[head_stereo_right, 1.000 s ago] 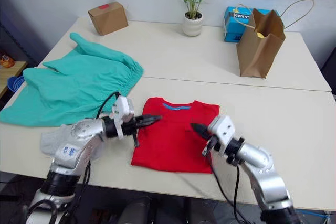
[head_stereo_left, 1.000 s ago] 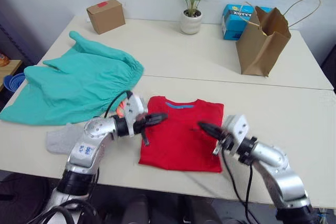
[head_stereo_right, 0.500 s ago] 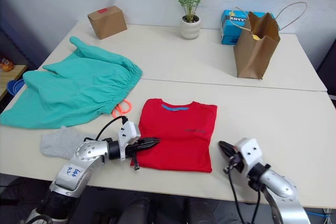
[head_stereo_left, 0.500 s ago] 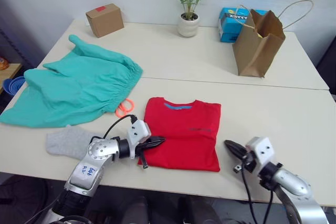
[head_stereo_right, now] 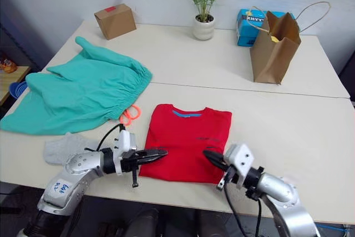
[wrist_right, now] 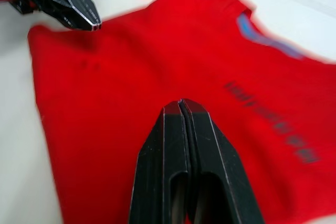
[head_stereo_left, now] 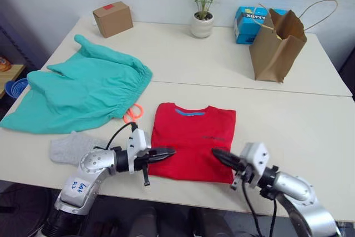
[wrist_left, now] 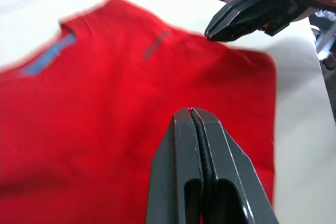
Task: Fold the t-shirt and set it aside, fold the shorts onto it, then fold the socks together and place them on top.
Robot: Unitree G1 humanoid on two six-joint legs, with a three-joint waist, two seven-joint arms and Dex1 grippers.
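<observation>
Right gripper (head_stereo_left: 215, 154) returned to t-shirt's (head_stereo_left: 194, 137) near edge, fingers closed.

The two head views look forward and down over the counter (head_stereo_left: 288, 115), sharing almost the same scene. Each wrist view looks close along its own fingers across the t-shirt (wrist_left: 105, 129), facing the opposite arm.

My arms are silver metal shells with black joints and white wrist blocks. Black cables loop off each. My left gripper (head_stereo_left: 166, 152) and right gripper (head_stereo_left: 218, 156) end in tapered black fingers.
</observation>
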